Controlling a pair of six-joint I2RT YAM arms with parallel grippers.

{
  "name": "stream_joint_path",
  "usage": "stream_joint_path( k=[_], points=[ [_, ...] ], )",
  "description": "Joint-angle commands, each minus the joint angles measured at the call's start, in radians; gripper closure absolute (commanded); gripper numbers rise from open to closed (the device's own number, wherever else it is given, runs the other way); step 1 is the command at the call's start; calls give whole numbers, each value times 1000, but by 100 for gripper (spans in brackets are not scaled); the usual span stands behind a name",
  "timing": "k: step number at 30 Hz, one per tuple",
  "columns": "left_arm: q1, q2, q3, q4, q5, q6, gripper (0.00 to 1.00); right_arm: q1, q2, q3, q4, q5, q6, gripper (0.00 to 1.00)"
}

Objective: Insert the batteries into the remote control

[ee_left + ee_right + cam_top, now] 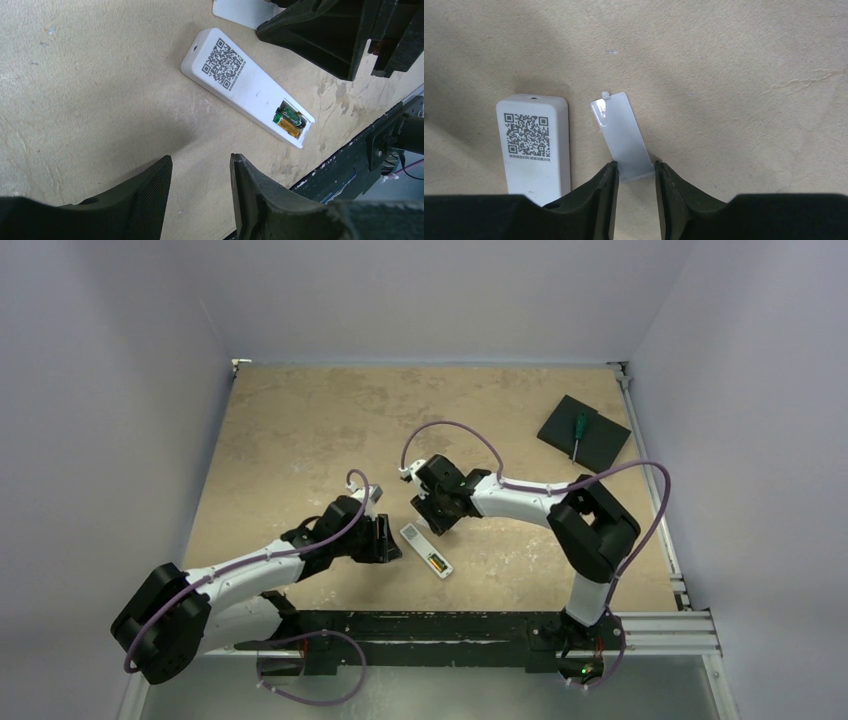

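Batteries (290, 121) seated in remote control (245, 85); right gripper (635, 169) brackets battery cover (621, 135), grip unconfirmed; left gripper (201, 162) half-open, empty; refit cover next

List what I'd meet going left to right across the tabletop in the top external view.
left gripper → remote control → black pad with the screwdriver on it. The right gripper overlaps the remote control in left-to-right position, so it is left out.

Batteries (290, 121) sit in the remote control (240, 80) (cover (621, 137) just beside).
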Motion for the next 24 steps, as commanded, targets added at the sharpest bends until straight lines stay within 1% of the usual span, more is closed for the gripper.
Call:
stream_joint_path(
  k=[1, 3, 4, 6, 11, 17, 24],
  points=[
    [-4, -4, 23, 35, 9, -13, 54, 7, -17, -55, -44, 27, 41, 62],
    [-5, -2, 21, 35, 9, -13, 54, 7, -22, -64, -44, 31, 50, 60],
    [-5, -2, 22, 35, 9, -12, 54, 7, -24, -67, -43, 35, 56, 56],
    [-4, -1, 22, 37, 10, -14, 54, 7, -23, -72, -41, 35, 62, 53],
    [-4, -2, 22, 38, 12, -14, 54, 7, -20, -79, -34, 20, 66, 49],
    [-4, -6, 21, 35, 10, -14, 54, 7, -21, -79, -44, 22, 64, 50],
    [-5, -1, 20, 41, 10, -14, 54, 7, -21, -82, -48, 15, 64, 59]
  ],
)
